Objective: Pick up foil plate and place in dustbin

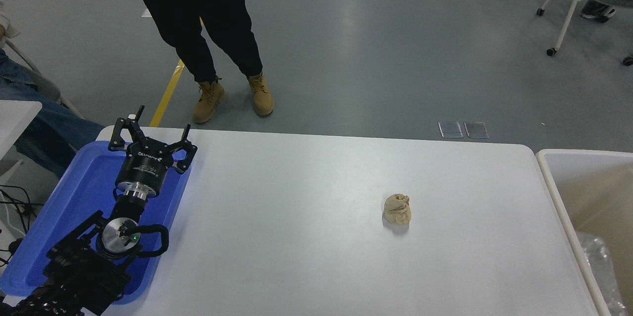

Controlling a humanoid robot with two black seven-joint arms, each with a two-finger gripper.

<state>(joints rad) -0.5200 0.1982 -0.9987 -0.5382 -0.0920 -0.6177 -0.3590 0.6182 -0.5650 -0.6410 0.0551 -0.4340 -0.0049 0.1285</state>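
The shiny crinkled silver foil plate lies low inside the large white-rimmed, beige-lined dustbin, far right of the parked left gripper, whose fingers stand wide and empty. Right gripper not visible. Placement appears complete; the paper ball still lies on the table.
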